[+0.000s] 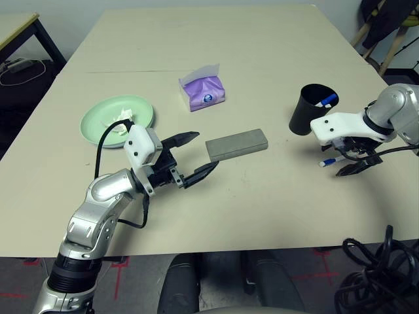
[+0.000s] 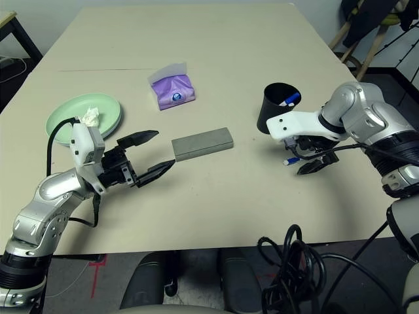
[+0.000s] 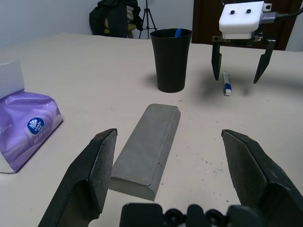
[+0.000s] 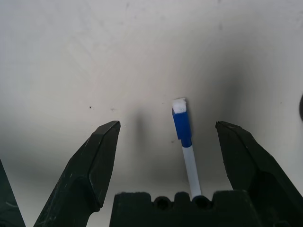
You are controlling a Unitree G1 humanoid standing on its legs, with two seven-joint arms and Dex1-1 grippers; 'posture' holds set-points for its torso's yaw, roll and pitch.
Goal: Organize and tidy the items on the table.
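Here, the table (image 1: 262, 59) holds a mint-green plate (image 1: 108, 111) with tissue wad (image 1: 122, 119), purple tissue pack (image 1: 204, 90), grey glasses case (image 1: 237, 144), black cup (image 1: 309, 108). My left gripper (image 1: 196, 157) spread wide, empty, just short of the case. My right gripper (image 4: 165, 137) wide, empty, straddling a blue-capped pen (image 4: 184, 142) on the tabletop.

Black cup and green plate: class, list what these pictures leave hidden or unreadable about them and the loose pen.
- Cup: its wall hides all but a blue pen tip; the count inside is unclear.
- Loose pen: right gripper body hides its lower end.
- Plate: left arm covers its near rim; tissue detail too small.
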